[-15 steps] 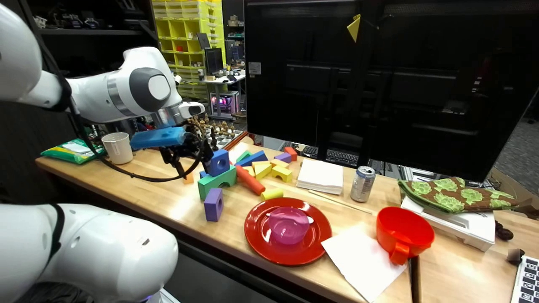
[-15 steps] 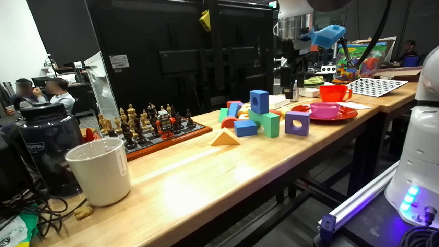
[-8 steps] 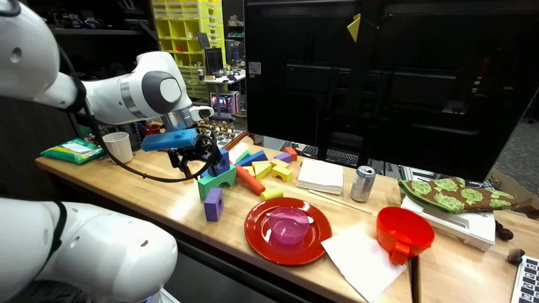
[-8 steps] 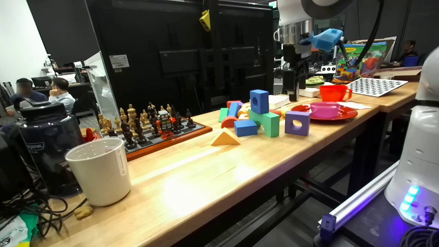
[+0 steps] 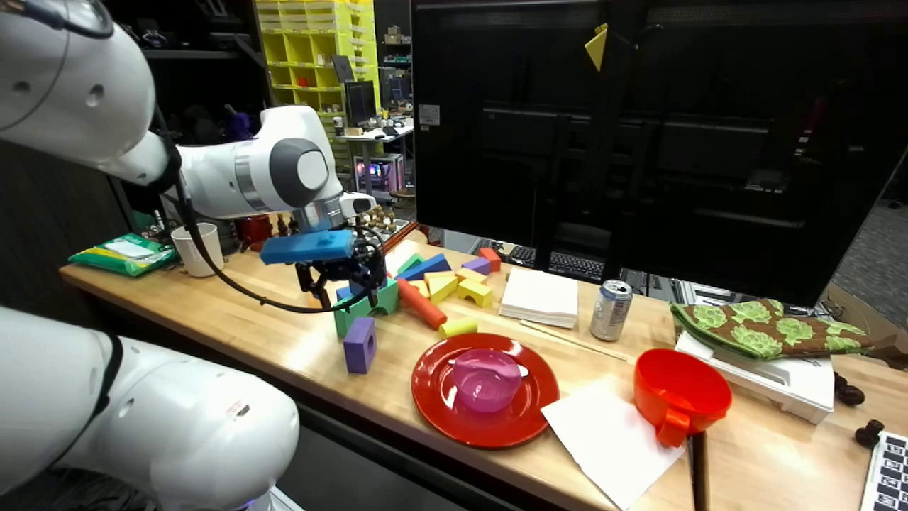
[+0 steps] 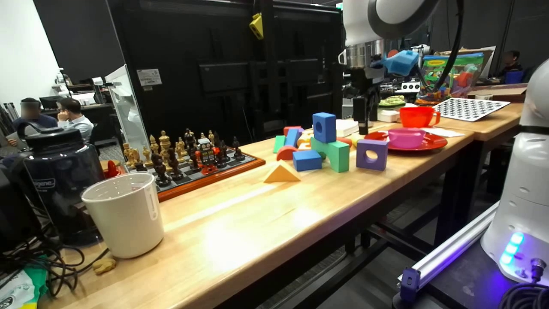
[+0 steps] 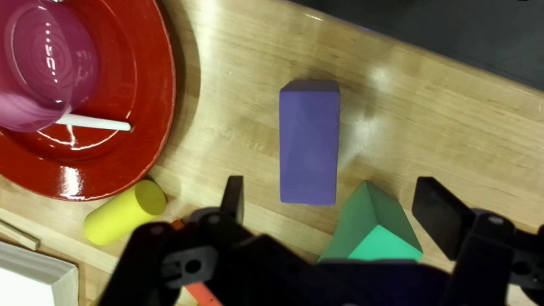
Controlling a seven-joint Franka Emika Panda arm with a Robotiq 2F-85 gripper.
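Purple block point(image 7: 309, 146) — squarish, upright, pierced by one round hole

This looks like a robot lab that is a bit like an office too. The big clue is a white robot arm point(image 5: 284, 167) — its fat base point(image 6: 512, 176) stands by a long wooden workbench point(image 6: 257, 206) and glows with blue lights point(image 6: 512, 248). A flat calibration board point(image 6: 474, 108) with rows of black marks lies on the bench. Big black screens point(image 5: 496, 177) stand behind it with their backs turned, and a keyboard point(image 5: 578, 262) pokes out below. Farther off there is a tall yellow storage shelf point(image 5: 362, 50) full of little boxes, and a white desk point(image 5: 365, 137) with a computer monitor point(image 5: 360, 105) — and two people point(image 6: 77, 116) sit together in an exterior view.
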